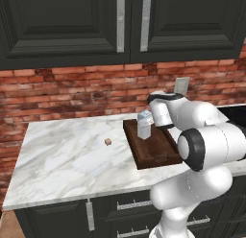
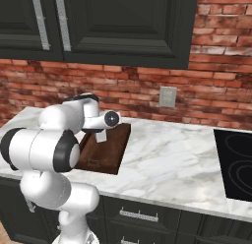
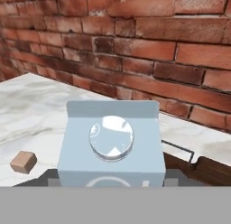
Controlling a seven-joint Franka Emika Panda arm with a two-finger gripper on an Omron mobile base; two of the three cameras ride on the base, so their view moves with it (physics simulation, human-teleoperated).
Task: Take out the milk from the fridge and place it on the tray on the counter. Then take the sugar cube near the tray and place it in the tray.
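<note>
Milk, a small pale blue-grey gabled carton (image 1: 144, 124), stands upright on the dark brown wooden tray (image 1: 161, 155). Whether the gripper (image 1: 153, 122) pinches it cannot be told. Any sideways drag could topple it; the tiny beige sugar cube (image 1: 108, 142) waits left.

Milk (image 1: 144, 124) blocks only a small part of tray (image 1: 153, 153) (left counter (image 1: 67, 155) open).
</note>
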